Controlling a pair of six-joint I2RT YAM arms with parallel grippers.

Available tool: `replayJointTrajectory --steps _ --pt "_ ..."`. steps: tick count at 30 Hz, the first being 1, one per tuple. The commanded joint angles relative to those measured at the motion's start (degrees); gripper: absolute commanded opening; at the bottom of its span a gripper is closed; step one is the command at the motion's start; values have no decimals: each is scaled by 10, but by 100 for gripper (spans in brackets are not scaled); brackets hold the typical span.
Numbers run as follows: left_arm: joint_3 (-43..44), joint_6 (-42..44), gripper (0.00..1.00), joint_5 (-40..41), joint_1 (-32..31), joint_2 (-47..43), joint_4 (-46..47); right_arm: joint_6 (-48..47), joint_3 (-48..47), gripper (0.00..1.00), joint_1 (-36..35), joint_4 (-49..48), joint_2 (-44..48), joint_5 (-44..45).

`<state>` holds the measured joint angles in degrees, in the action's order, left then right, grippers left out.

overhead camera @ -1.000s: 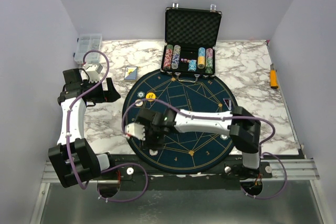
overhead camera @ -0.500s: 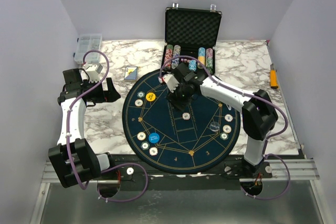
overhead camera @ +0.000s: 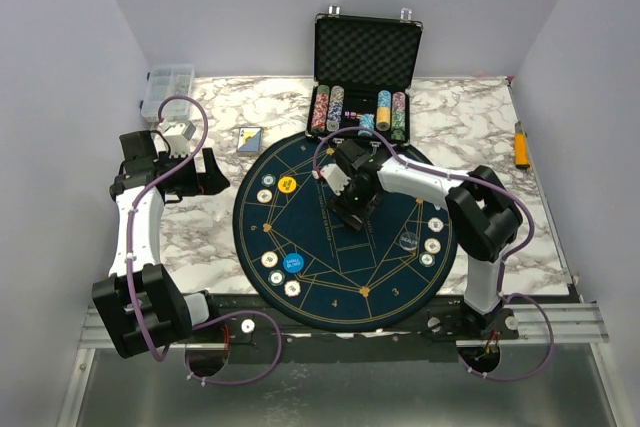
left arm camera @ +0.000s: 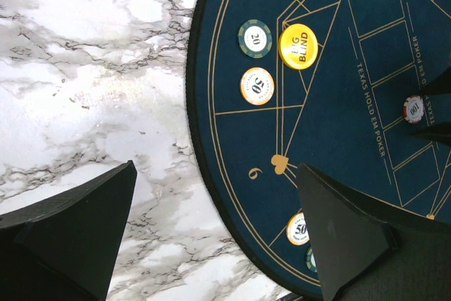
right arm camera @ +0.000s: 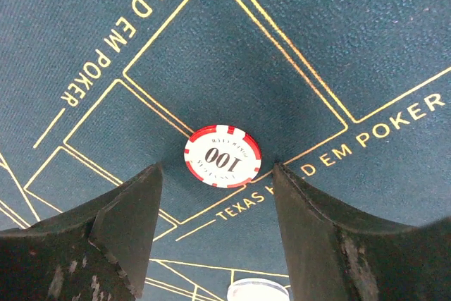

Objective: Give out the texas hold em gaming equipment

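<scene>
A red-and-white "100" chip [right arm camera: 223, 156] lies flat on the dark-blue mat [right arm camera: 282, 47], near its centre. My right gripper [right arm camera: 216, 168] hangs open just above it, one finger on each side, neither touching it. From above, that gripper [overhead camera: 352, 209] hides the chip. Around the mat [overhead camera: 340, 277] lie a yellow "big blind" disc [overhead camera: 287, 184], a blue disc [overhead camera: 292, 263], a clear dealer disc [overhead camera: 407, 240] and several cream chips. A card deck [overhead camera: 249, 139] sits beyond the mat. My left gripper [left arm camera: 215, 167] is open and empty over the marble, at the mat's left rim.
An open black case [overhead camera: 366, 57] with rows of stacked chips stands at the back. A clear compartment box [overhead camera: 167, 90] sits at the far left corner. A yellow tool [overhead camera: 521, 145] lies at the right edge. Walls close in on three sides.
My right arm swung from the mat's near left to its far side, then came back over the 100 chip at the centre. Its jaws have widened. The left arm is still.
</scene>
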<state>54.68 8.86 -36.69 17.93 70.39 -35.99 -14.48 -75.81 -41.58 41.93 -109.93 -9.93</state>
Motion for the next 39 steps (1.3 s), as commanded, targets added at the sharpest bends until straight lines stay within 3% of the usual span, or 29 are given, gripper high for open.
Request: replayJointTrajectory --steps 1,14,20,29,39 --pt "12 6 98 -15 2 -2 0 2 22 68 -2 -30 -21 11" --pt "11 5 98 -14 2 1 2 13 37 62 -61 -56 -38 75" --pt "10 6 98 -13 2 -3 2 17 26 43 -60 -35 -49 36" --pt "11 6 98 -15 2 -1 2 12 -34 29 -51 4 -36 2" --pt "13 5 98 -17 3 2 3 -4 -157 27 -53 -10 -63 22"
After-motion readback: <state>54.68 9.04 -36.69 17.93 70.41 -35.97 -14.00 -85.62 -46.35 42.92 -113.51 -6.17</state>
